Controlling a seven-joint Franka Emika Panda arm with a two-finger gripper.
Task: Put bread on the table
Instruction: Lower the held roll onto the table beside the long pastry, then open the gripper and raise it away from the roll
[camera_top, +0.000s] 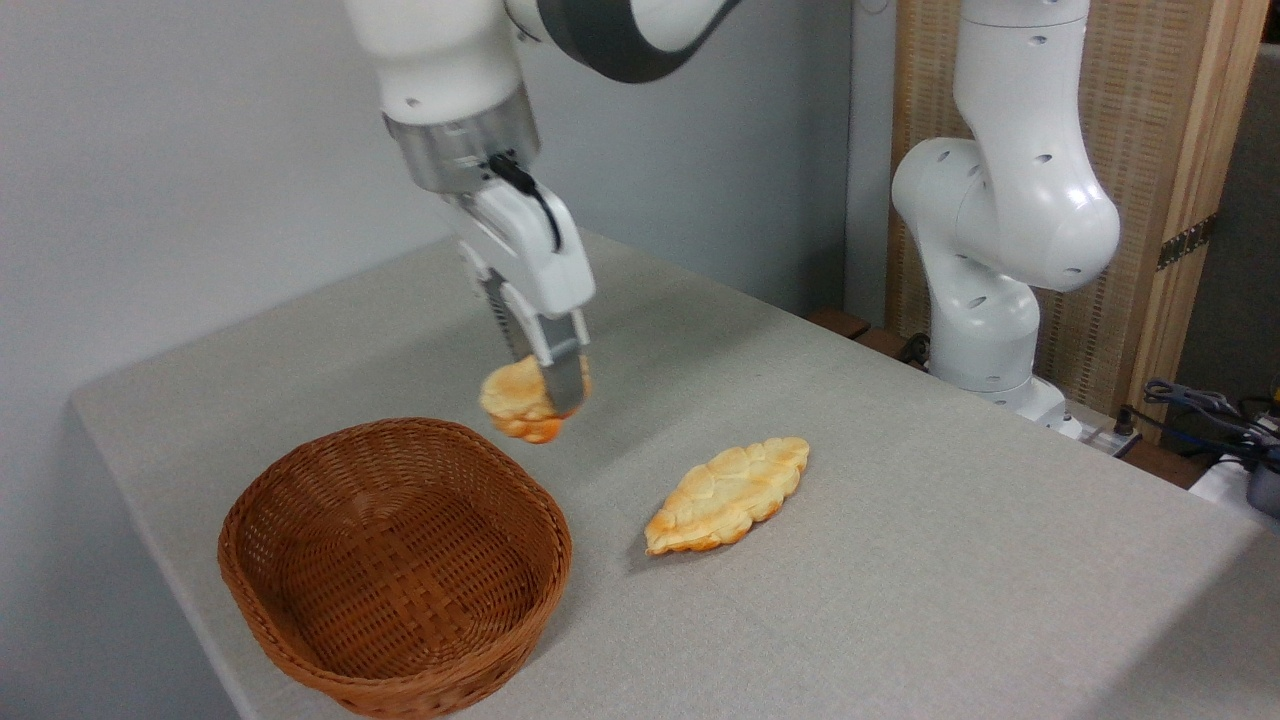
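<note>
The bread (512, 398), a small lumpy bun with toasted orange edges, hangs in the air just above the far rim of the wicker basket. My gripper (548, 392) is shut on it, one finger (565, 382) crossing its right side. The light grey table (900, 520) stretches below and to the right. The bun touches neither the basket nor the tabletop.
A brown woven basket (395, 565) stands empty at the front left. A flat leaf-shaped braided pastry (728, 493) lies on the cloth right of it. The arm's white base (985, 300) rises at the back right, with cables (1200, 410) beyond the table's edge.
</note>
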